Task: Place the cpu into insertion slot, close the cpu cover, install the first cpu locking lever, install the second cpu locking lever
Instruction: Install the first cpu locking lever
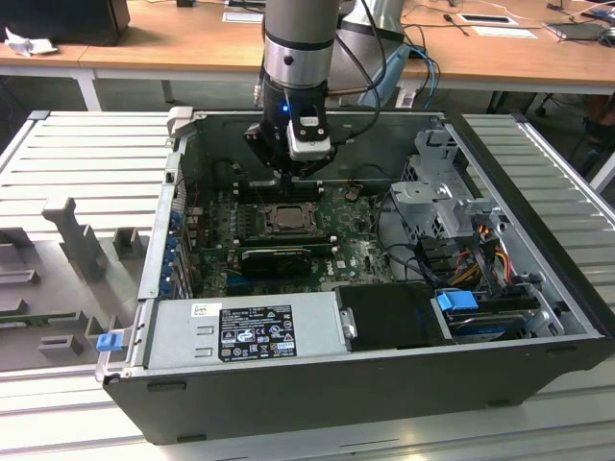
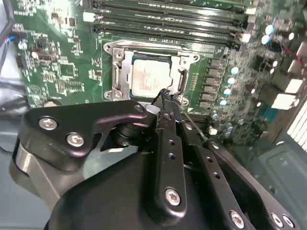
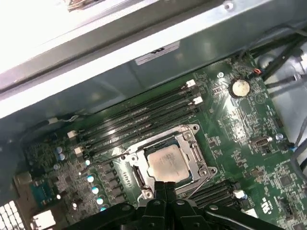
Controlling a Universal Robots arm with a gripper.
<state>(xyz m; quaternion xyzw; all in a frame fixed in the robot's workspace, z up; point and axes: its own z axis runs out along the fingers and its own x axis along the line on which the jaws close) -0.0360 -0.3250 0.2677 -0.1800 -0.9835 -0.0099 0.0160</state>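
Note:
The cpu lies flat in the insertion slot on the green motherboard, its silvery top showing through the window of the cpu cover. The cover lies down over the slot. My gripper is shut, its black fingertips pressed together at the socket's edge, just above the board. A thin metal locking lever runs beside the fingertips. In the exterior view the gripper hangs right behind the cpu, inside the open computer case.
Long black memory slots run along one side of the socket. A black expansion card and the grey power supply lie in front of it. Drive cage and cables fill the exterior view's right.

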